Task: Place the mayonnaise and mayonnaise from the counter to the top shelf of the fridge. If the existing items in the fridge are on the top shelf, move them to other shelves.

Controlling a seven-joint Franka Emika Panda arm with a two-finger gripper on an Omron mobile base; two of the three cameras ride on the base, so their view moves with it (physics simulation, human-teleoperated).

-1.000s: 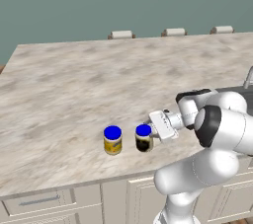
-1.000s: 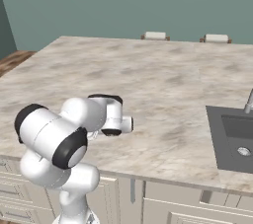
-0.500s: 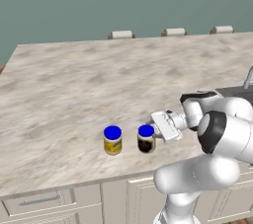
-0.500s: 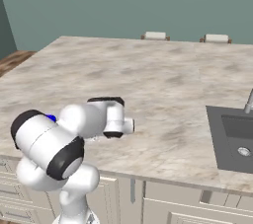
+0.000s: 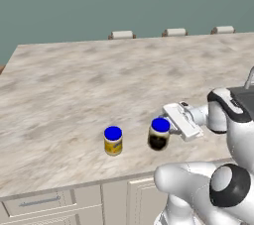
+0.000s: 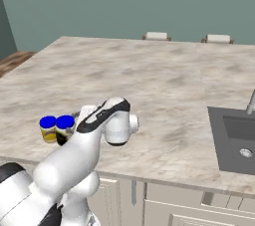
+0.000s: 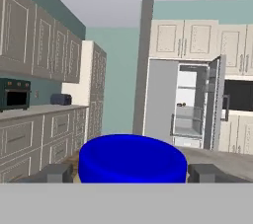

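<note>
Now end effector (image 5: 166, 124) gripping one mayonnaise jar (image 5: 158, 134), second jar (image 5: 113, 140) beside, fridge (image 7: 185, 104) ajar beyond.

We see the white arm reaching low and roughly level, its forearm extended sideways from the bent elbow and the wrist turned so the hand lies horizontal. The gripper (image 5: 166, 120) points along the surface with its jaws closed on a jar, one finger (image 7: 55, 172) to each side of the hand view's lower edge. The jar is clamped between the pads.
</note>
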